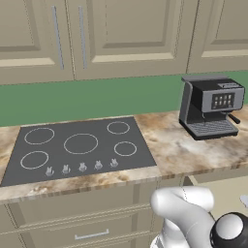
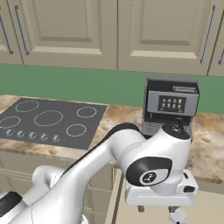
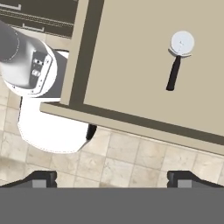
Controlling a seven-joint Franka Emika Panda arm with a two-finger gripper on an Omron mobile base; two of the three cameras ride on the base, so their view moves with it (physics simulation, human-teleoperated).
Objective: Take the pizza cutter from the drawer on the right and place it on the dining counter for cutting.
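The drawer [image 3: 131, 57] stands pulled out below me, its flat pale-tan inside facing the hand view. In it lies the pizza cutter [image 3: 176, 63], round silver wheel toward the top of that view and black handle pointing down. My gripper [image 3: 112, 180] hovers above the drawer's front edge, open, fingertips [image 3: 43, 178] far apart with nothing between them. From the right base view the gripper [image 2: 156, 210] hangs over the drawer [image 2: 205, 210], and the cutter's wheel [image 2: 177, 216] peeks out just below it. The dining counter is out of view.
Behind the drawer runs a marbled counter [image 1: 169, 145] with a black cooktop [image 1: 77, 147] and a coffee machine [image 1: 210, 106]. Beige wall cabinets [image 1: 131, 34] hang above. A closed drawer front [image 1: 91, 235] sits under the cooktop. Tiled floor [image 3: 131, 162] lies before the drawer.
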